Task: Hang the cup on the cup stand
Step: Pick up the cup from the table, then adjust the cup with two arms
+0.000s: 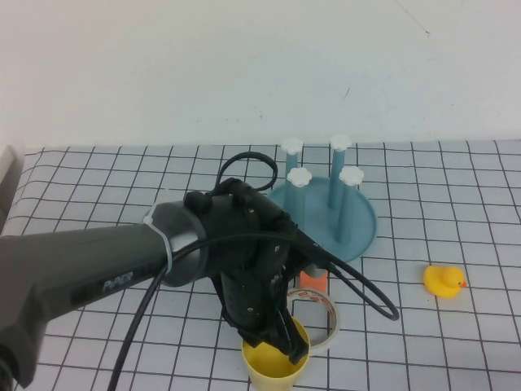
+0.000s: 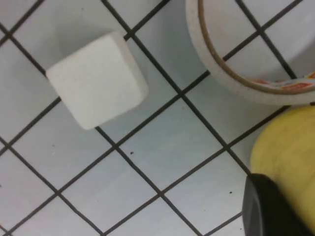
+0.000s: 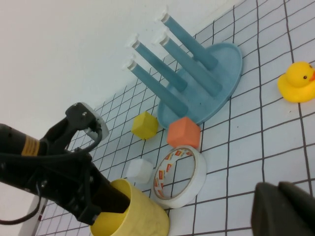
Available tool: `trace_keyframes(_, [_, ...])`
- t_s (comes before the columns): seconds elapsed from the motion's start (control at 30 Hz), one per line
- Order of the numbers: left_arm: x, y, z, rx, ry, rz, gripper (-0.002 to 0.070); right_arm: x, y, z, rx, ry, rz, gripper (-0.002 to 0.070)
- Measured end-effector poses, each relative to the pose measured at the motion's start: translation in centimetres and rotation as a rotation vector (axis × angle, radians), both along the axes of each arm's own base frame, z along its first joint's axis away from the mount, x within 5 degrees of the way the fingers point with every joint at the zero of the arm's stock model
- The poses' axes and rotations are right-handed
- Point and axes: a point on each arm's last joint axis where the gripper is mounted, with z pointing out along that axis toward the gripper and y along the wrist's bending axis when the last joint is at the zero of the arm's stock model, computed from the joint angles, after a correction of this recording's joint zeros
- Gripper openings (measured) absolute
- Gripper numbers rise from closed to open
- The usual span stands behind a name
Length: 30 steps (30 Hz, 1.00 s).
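Observation:
The yellow cup (image 1: pixel 273 371) stands upright at the table's front edge, also in the right wrist view (image 3: pixel 142 219). My left gripper (image 1: pixel 289 346) is down on its rim, with one finger inside the cup and the other finger (image 2: pixel 268 209) pressed against the outer wall (image 2: pixel 290 147). It is shut on the cup wall. The blue cup stand (image 1: pixel 358 228) with four white-capped posts stands behind it, a little to the right, and holds nothing. My right gripper (image 3: pixel 285 209) is shut and empty, out of the high view, above the table to the right of the tape roll.
A tape roll (image 1: pixel 324 314) lies right beside the cup. An orange block (image 1: pixel 313 279) sits between the tape and the stand. A white block (image 2: pixel 96 81) and a yellow cube (image 3: pixel 145 124) lie hidden under my left arm. A rubber duck (image 1: pixel 444 281) sits at the right.

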Motion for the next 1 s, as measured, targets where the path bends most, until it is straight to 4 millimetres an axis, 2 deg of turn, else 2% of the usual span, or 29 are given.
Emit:
trace_keyframes(0.1, [0.1, 0.1, 0.7, -0.016, -0.02, -0.017, 0.0011, 0.0, 0.0, 0.0, 0.0, 0.0, 0.0, -0.0001])
trace_keyframes(0.17, [0.2, 0.4, 1.9, -0.043, -0.057, -0.014, 0.0008, 0.0, 0.0, 0.0, 0.0, 0.0, 0.0, -0.0001])
trace_keyframes(0.4, [-0.6, 1.9, 10.0, -0.194, -0.338, -0.058, 0.0006, 0.0, 0.0, 0.0, 0.0, 0.0, 0.0, -0.0001])
trace_keyframes(0.47, [-1.3, 2.7, 12.5, -0.235, -0.414, -0.064, 0.0006, 0.0, 0.0, 0.0, 0.013, 0.0, 0.001, -0.0001])
trace_keyframes(0.6, [-3.4, 4.6, 16.1, -0.295, -0.503, -0.063, 0.0006, 0.0, 0.3, 0.4, 0.095, -0.002, 0.007, -0.0001])
trace_keyframes(0.77, [-7.2, 7.7, 17.5, -0.364, -0.583, -0.068, 0.0006, -0.1, 0.8, 1.2, 0.274, -0.016, 0.037, -0.0001])
trace_keyframes(1.0, [-11.7, 11.1, 16.6, -0.569, -0.747, -0.058, 0.0006, -0.6, 1.6, 2.8, 0.389, -0.141, 0.16, -0.0001])
